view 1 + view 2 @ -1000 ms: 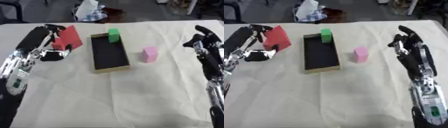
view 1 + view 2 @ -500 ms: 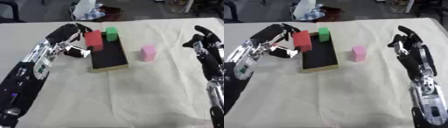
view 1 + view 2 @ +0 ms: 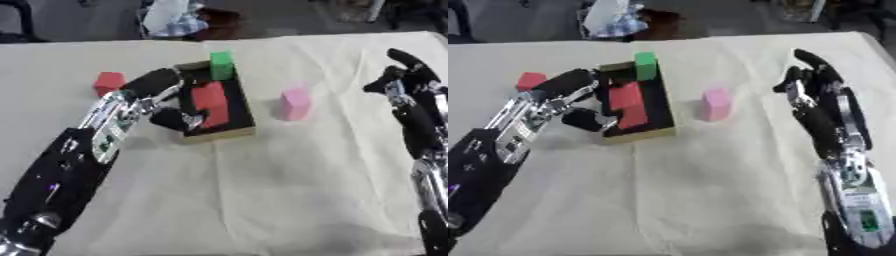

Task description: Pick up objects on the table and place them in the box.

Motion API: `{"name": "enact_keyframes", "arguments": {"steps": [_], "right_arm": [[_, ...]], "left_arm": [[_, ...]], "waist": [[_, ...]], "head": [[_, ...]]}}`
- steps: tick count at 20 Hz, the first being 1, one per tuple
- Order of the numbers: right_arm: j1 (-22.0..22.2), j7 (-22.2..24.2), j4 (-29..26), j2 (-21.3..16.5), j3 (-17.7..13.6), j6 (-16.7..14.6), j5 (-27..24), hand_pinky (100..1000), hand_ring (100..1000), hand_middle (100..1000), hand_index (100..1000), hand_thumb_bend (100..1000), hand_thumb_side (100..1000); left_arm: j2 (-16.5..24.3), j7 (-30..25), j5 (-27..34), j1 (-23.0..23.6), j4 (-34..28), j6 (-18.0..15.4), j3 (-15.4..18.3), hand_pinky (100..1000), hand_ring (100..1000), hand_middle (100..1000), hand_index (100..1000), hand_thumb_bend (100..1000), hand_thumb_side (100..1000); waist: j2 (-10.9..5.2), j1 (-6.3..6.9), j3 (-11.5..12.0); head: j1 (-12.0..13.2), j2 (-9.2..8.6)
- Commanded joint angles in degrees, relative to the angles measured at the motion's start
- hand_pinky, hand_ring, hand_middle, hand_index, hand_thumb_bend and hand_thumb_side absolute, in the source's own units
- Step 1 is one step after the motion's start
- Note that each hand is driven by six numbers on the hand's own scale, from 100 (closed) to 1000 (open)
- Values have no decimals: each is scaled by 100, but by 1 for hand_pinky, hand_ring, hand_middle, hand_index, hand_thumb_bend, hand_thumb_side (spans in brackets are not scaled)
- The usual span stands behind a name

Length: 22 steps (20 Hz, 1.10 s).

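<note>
- The surface [image 3: 262, 200] is covered in a pale cream cloth, matte, with soft creases; the nearest part carries only the two black forearms
- The right eye view shows most of the right forearm with its silver joint and a label patch low down; the left eye view cuts that arm at the picture's edge but shows more of the left arm
- The box [image 3: 236, 131] is a shallow rectangular tray, dark inside with tan, cardboard-like walls, lying long-ways away from the robot
- The left hand [image 3: 166, 102] is at the box's left wall, fingers curled over the rim beside a chunky red block [image 3: 211, 103] that lies inside the box; whether the fingers still touch it I cannot tell
- The right hand [image 3: 808, 80] is held up well to the right of the box, fingers partly curled, holding nothing
- A pink block [image 3: 295, 103], upright and boxy, stands on the cloth just right of the box
- A small red cube [image 3: 108, 81] sits left of the box, beyond the left hand
- A green block [image 3: 221, 65] stands upright at the box's far end
</note>
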Motion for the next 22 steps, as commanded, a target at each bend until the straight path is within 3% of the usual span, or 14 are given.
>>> {"name": "enact_keyframes", "arguments": {"steps": [1, 6, 10, 17, 22], "right_arm": [[-78, 24, -53, -65, -1, -8, -39, 714, 577, 467, 863, 100, 471], [-74, 33, -47, -60, 2, -8, -37, 715, 577, 467, 863, 100, 471], [-73, 37, -45, -57, 3, -10, -39, 715, 577, 467, 864, 100, 471], [-62, 34, -49, -59, -6, -10, -44, 715, 577, 467, 864, 100, 475], [-50, 36, -55, -56, -9, -10, -44, 715, 577, 467, 864, 100, 475]], "left_arm": [[182, -178, 54, -63, -247, -20, 11, 707, 609, 697, 858, 109, 722], [198, 46, -418, -63, -245, 130, 60, 704, 610, 692, 857, 144, 630], [131, 366, -848, -108, -66, 212, 58, 714, 634, 721, 872, 193, 632], [113, 520, -1280, -93, -25, 124, 61, 807, 782, 837, 919, 341, 771], [141, 637, -1508, -84, -79, 135, 135, 839, 821, 869, 938, 416, 830]], "waist": [[4, -23, 17], [-2, -31, 38], [1, -36, 34], [5, -18, 10], [-3, -5, 2]], "head": [[-27, -12], [-34, -12], [-26, -12], [-41, -12], [-52, -12]]}}
